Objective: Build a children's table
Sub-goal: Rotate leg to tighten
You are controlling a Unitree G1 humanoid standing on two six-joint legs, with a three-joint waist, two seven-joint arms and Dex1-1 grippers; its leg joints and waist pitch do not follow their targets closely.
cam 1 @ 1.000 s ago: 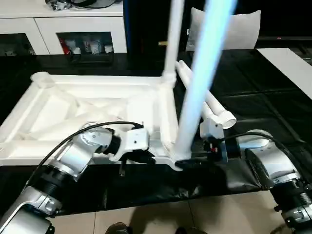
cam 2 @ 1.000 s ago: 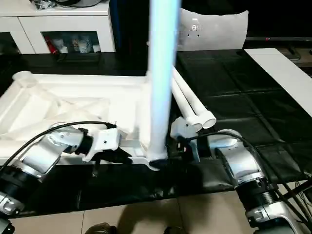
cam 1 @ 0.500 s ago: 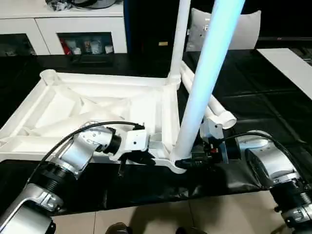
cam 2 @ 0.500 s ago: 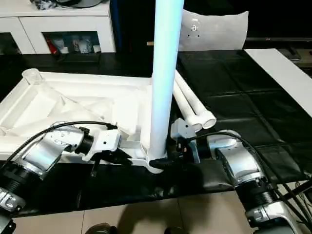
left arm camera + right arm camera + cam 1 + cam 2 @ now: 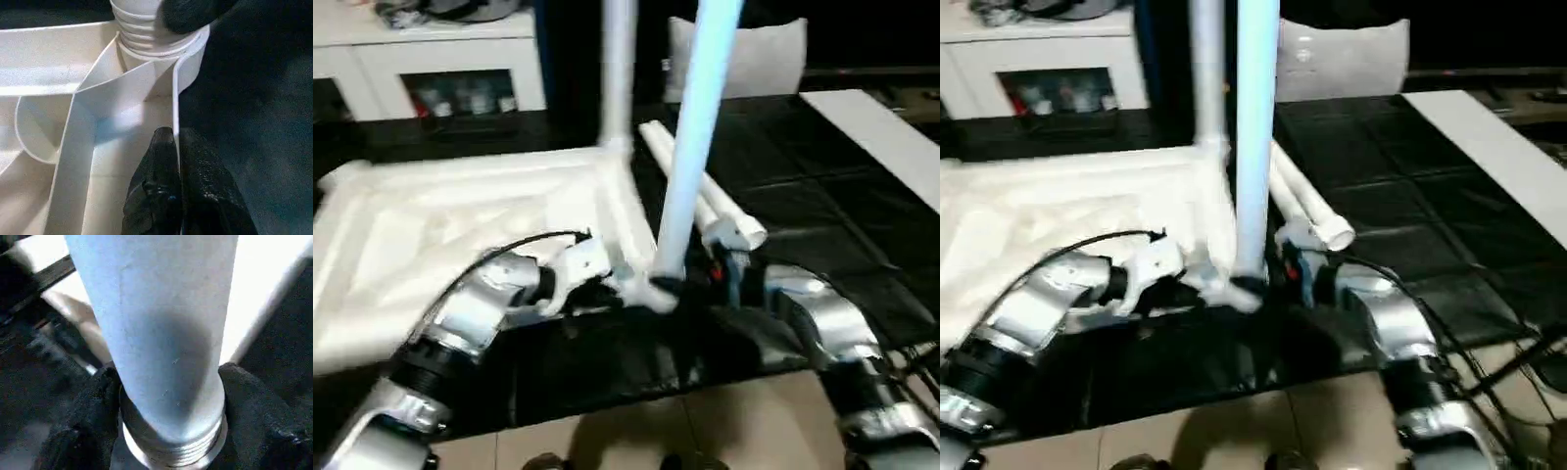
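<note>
1. Since the earlier picture the table top (image 5: 460, 225) has swung so that its near corner with the leg (image 5: 690, 147) sits further toward the robot's left, and the right gripper (image 5: 166, 396) has narrowed around that leg's base; the whole view has shifted too, so part of this is the camera.
2. Far left: the left forearm (image 5: 470, 313) reaches forward and inward over the black mat (image 5: 803, 196), wrist bent toward the near corner of the top.
3. The left gripper (image 5: 176, 156) is closed tight on the thin side wall of the table top, one finger on each face of the wall, just beside the corner socket (image 5: 156, 44).
4. The table top lies upside down on the mat, ribs up; a second leg (image 5: 617, 69) stands upright in its far right corner.
5. The near leg rises from the socket, tilted a little toward the right.
6. Two loose legs (image 5: 705, 201) lie side by side on the mat just right of the top.
7. The right forearm (image 5: 813, 313) comes in from the right, its gripper level at the leg's base.
8. The right wrist view adds what the head views blur — both black fingers (image 5: 83, 421) press against the leg just above its threaded end, one either side.
9. The left wrist view adds the threads seated at the socket mouth — and a black finger of the other gripper against them.
</note>
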